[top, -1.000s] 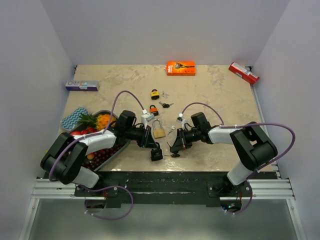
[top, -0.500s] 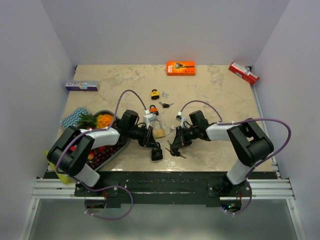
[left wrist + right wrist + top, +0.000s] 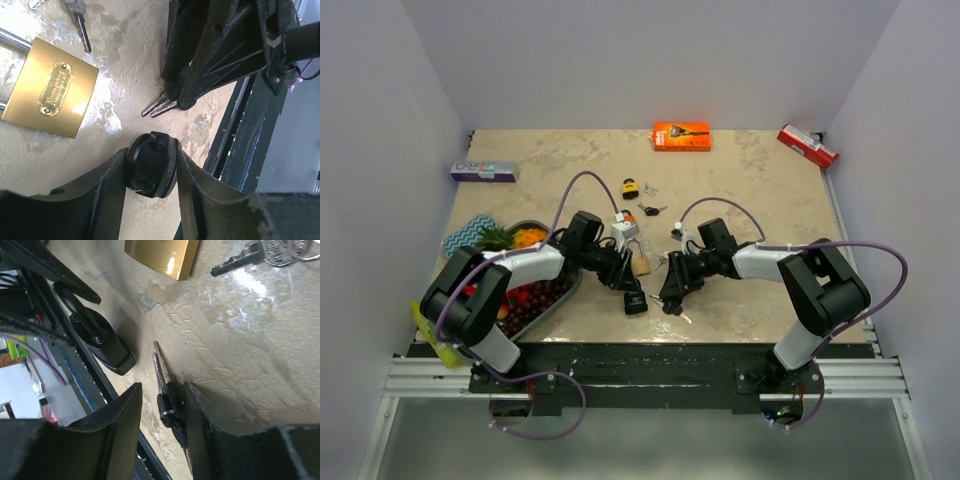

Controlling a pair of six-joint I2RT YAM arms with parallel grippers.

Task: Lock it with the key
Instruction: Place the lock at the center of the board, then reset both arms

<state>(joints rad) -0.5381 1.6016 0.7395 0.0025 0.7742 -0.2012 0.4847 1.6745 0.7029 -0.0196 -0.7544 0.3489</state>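
My left gripper (image 3: 630, 292) is opening around a small black padlock (image 3: 636, 305) near the table's front edge; in the left wrist view the padlock (image 3: 150, 167) sits between both fingers. My right gripper (image 3: 669, 297) stands just right of it, open, fingers down on the table astride a pair of black-headed keys (image 3: 167, 397). The keys lie flat and touch one finger (image 3: 210, 435); their tips also show in the left wrist view (image 3: 159, 106). A brass padlock (image 3: 50, 95) lies behind the black one.
A silver key bunch (image 3: 255, 255) lies by the brass padlock (image 3: 161, 255). Farther back are a yellow-black padlock (image 3: 631, 188), more keys (image 3: 651, 210), an orange box (image 3: 681, 136), a red box (image 3: 808, 146) and a white box (image 3: 483, 171). A fruit tray (image 3: 560, 290) is at the left.
My left arm has swung its elbow back and right, now covering part of the brass padlock, with the black padlock being released. My right gripper has shifted slightly over the black-headed keys.
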